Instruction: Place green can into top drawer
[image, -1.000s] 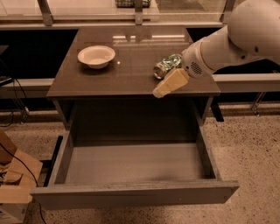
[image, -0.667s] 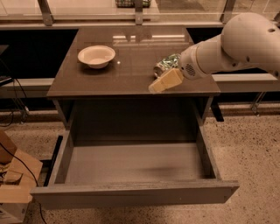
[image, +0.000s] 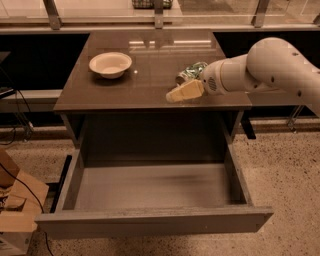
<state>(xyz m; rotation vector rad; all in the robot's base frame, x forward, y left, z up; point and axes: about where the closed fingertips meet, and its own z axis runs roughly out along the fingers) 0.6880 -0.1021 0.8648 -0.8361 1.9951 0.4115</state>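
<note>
Now the gripper (image: 184, 91) sits low over the right part of the counter (image: 135, 92), just in front of the green can (image: 194, 70). The white arm (image: 270, 67) reaches in from the right edge of the camera view. Over the last second the gripper has crept a little leftward and closer to the can, and the arm's thick white link has swung lower and further into view. The can itself has not budged. It lies on its side on the counter, its silver end turned toward the left, partly hidden behind the cream gripper. Whether the jaws are released or clenched I cannot tell, since only the near cream part shows and the far side is hidden behind it. I also cannot tell whether it touches the can or only stands just beside it.

The top drawer (image: 152, 223) stands pulled well out below the counter's front edge, its grey floor showing. The cream bowl (image: 110, 64) rests well apart on the left of the counter, as it did before.

My reading is that this is the approach to the grasp and not yet the lift. The can is on the counter, so picking it up and carrying it down into the drawer both remain. Because the can lies on its side, a nudge could roll it away.
</note>
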